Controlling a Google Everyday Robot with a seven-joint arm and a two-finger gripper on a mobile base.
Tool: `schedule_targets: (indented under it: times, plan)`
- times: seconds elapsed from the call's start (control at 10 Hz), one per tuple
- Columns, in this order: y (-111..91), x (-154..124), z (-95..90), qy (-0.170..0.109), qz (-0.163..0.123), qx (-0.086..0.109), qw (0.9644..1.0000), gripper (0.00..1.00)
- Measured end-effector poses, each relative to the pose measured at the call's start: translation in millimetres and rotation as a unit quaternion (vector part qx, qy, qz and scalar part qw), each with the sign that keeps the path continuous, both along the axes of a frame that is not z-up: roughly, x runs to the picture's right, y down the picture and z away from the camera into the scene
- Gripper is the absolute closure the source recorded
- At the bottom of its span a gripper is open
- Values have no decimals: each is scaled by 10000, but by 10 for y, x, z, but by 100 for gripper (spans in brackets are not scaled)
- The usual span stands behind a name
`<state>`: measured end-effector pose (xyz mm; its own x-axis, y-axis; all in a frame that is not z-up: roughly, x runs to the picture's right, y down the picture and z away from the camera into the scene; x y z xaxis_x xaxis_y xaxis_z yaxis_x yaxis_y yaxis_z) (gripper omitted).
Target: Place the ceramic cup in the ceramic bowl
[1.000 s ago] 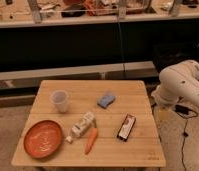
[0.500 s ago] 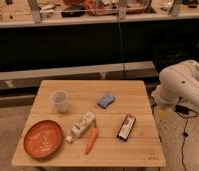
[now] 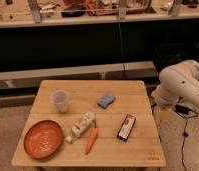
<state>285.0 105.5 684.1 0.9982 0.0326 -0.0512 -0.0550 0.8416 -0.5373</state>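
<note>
The ceramic cup (image 3: 59,100) is a small pale white tumbler that stands upright on the left part of the wooden table (image 3: 138,150). The ceramic bowl (image 3: 43,138) is a wide orange-red dish with faint white marks inside, at the table's front left corner, a little in front of the cup. My white arm (image 3: 180,86) is folded at the right of the table, beyond its edge. The gripper itself is in view, hanging open.
A white bottle-shaped carton (image 3: 81,126) lies beside an orange carrot (image 3: 91,140) near the table's middle front. A blue sponge (image 3: 106,100) lies in the middle. A dark snack packet (image 3: 126,127) lies at the front right. A counter runs behind the table.
</note>
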Motion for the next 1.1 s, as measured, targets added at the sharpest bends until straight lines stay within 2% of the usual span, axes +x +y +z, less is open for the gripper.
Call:
schedule_targets:
  times: [0.5,0.9,1.1]
  plan:
    - [-1,0,0,0,-1,1,10000,20]
    - [-256,-236,106,-110,-383,350,9986,20]
    - [-301,-254,110,-106,-476,469,9977,20]
